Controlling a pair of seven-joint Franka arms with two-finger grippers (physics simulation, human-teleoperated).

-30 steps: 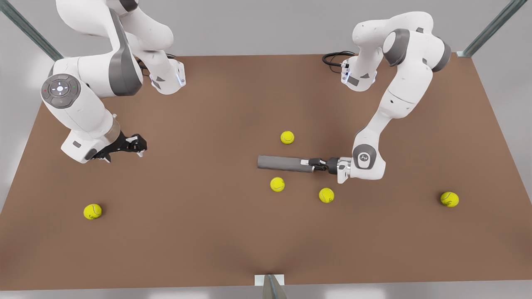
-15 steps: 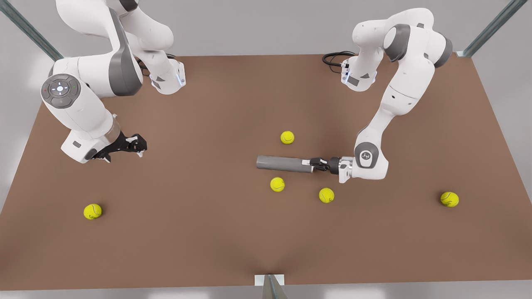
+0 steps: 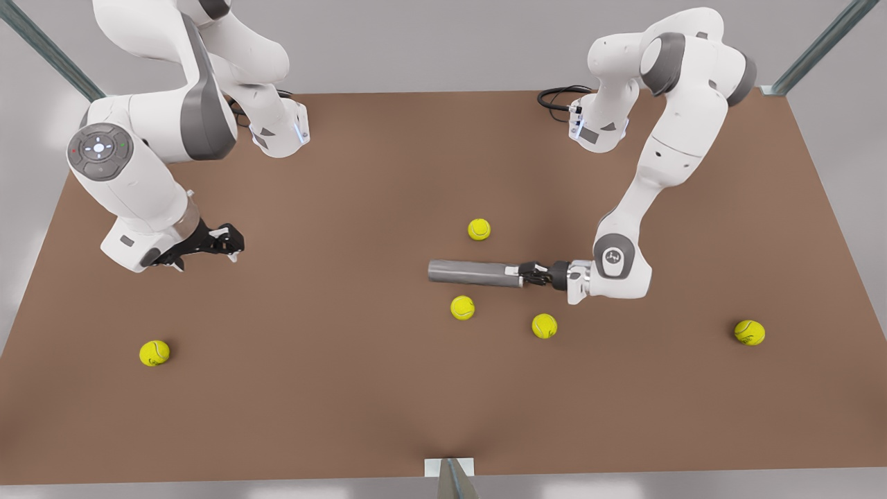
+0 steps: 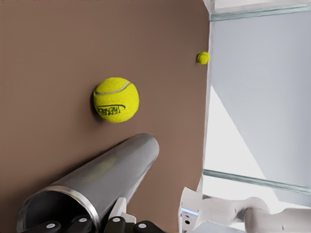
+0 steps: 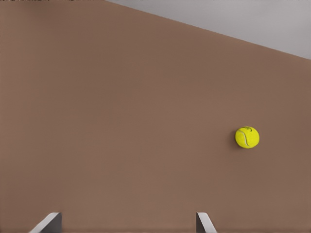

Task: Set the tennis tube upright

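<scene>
The tennis tube (image 3: 475, 273) is a grey metallic cylinder lying on its side near the middle of the brown table (image 3: 360, 402). My left gripper (image 3: 530, 272) meets its end on the front view's right and is shut on the tennis tube. In the left wrist view the tennis tube (image 4: 114, 172) shows its hollow end, and the left gripper (image 4: 99, 224) pinches the rim wall, one finger inside and one outside. My right gripper (image 3: 232, 242) waits open above the table at the front view's left; its fingertips (image 5: 48, 221) stand wide apart with nothing between them.
Several yellow tennis balls lie on the table. Three are close to the tube (image 3: 479, 229) (image 3: 462, 307) (image 3: 544, 326). One ball (image 3: 749, 332) lies far to the front view's right and another (image 3: 154, 353) far left. A metal bracket (image 3: 450, 471) sits at the near edge.
The left arm's wrist has shifted slightly toward the front view's right and its elbow has risen. The tube has barely moved. The right arm has stayed put.
</scene>
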